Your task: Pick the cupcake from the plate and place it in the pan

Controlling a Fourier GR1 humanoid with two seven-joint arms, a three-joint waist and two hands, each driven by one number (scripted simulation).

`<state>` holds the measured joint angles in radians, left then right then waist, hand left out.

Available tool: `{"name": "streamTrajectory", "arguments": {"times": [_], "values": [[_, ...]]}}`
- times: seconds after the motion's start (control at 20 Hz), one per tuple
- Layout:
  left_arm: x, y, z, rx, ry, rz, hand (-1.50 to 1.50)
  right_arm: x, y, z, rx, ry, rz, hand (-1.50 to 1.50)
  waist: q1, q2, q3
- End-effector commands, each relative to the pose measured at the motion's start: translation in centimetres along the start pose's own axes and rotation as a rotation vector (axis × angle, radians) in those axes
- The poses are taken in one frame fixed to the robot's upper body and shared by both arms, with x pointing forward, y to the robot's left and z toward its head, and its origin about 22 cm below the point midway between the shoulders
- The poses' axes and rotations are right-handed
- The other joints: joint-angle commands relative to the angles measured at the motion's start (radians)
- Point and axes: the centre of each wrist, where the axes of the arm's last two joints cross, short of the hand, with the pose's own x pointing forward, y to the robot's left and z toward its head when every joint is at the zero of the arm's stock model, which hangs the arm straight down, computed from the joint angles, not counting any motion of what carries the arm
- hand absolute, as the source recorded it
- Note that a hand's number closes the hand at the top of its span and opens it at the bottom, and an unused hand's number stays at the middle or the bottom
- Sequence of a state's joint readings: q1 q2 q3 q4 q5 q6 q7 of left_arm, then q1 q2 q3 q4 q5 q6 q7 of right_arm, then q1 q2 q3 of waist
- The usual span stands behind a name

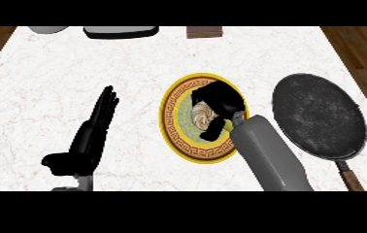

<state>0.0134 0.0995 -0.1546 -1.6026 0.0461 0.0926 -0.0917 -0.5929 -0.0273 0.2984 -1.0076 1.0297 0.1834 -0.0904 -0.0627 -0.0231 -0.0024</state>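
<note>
A cupcake [202, 116] with pale swirled frosting sits on a yellow-rimmed patterned plate [180, 144] at the counter's middle. My right hand [221, 100] lies over the plate, its fingers and thumb curled round the cupcake from the right and partly hiding it. The cupcake still rests on the plate. A dark round pan [318, 114] lies to the right of the plate, its brown handle [350, 174] pointing toward the lower right. My left hand [97, 125] stays open at the left, fingers straight and pointing away, apart from everything.
A white marble counter [86, 67] spreads under it all, with wooden floor showing past its left and right edges. Along the far edge stand a white bowl-like thing [49, 29], a dark tray [120, 31] and a brown block [204, 31].
</note>
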Motion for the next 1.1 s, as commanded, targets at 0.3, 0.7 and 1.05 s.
{"name": "streamTrajectory", "arguments": {"times": [0.3,0.7,1.05], "values": [[-0.1,0.7,0.3,0.005,0.016,0.005,0.00,2.2,-4.5,3.3,-0.576,0.612,-0.083,1.50,-0.014,-0.013,0.000],[-0.3,0.3,0.4,-0.019,-0.022,0.004,0.00,7.6,-6.4,9.9,-0.830,0.808,-0.250,1.50,0.033,0.011,0.001],[-0.4,-0.1,0.0,-0.046,-0.024,0.002,0.00,4.7,-5.7,14.4,-0.975,0.915,-0.304,1.50,0.056,0.022,0.002]]}}
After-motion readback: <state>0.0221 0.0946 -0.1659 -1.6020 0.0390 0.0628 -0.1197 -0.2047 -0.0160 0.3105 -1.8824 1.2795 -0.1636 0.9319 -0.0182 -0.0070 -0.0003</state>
